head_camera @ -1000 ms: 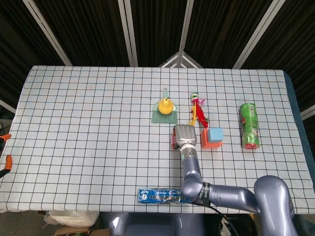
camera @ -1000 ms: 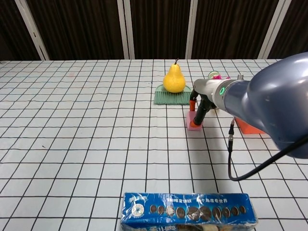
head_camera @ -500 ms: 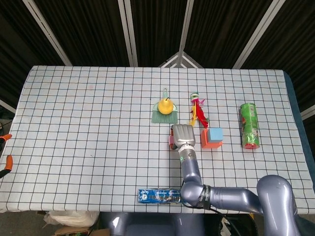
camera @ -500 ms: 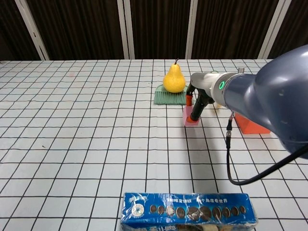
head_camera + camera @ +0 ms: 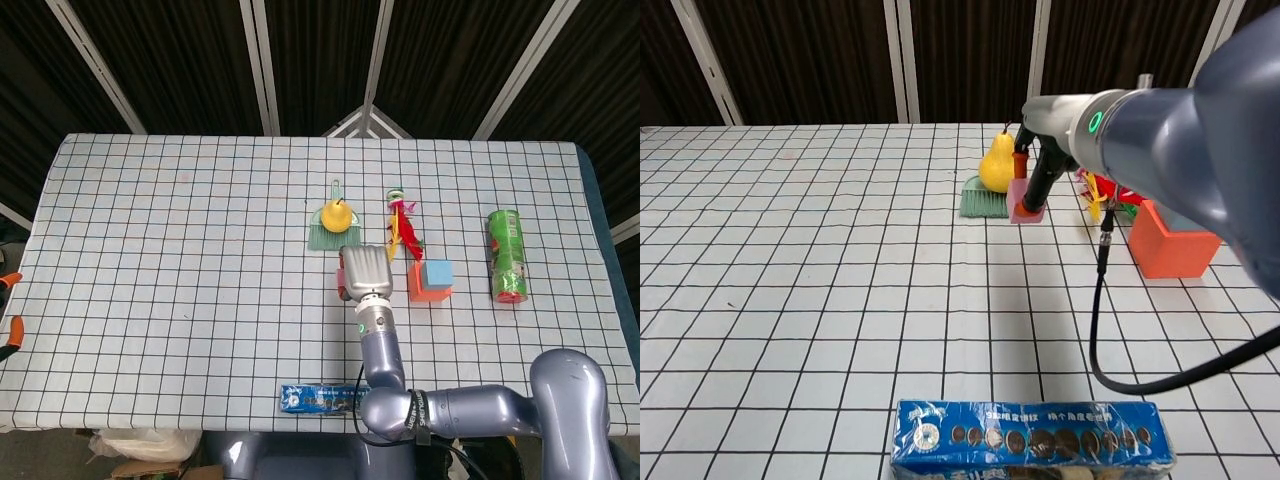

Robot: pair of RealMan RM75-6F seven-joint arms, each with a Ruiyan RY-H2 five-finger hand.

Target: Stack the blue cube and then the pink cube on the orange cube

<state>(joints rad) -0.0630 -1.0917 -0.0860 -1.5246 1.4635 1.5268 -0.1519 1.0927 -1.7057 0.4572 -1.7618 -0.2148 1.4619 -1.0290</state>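
I have the pink cube (image 5: 1024, 201) in my right hand (image 5: 1032, 180), pinched between its dark fingers and lifted off the table (image 5: 180, 250). In the chest view the cube hangs clear of the cloth, in front of the green brush (image 5: 985, 203) and the pear (image 5: 996, 163). From the head view I see only a sliver of pink (image 5: 341, 281) at the left edge of the hand (image 5: 365, 270), which covers most of it.

The blue cube (image 5: 436, 273) sits on the orange cube (image 5: 428, 291), to the right of my hand and apart from it. In the chest view both cubes show, partly behind my arm.

A red and yellow toy (image 5: 403, 230) lies just behind the stack, touching or nearly touching it; I cannot tell which. A green can (image 5: 507, 256) lies on its side well to the right. A blue packet (image 5: 1030, 436) lies along the near edge of the table.

I see only the fingertips of my left hand, at the left edge of the head view.
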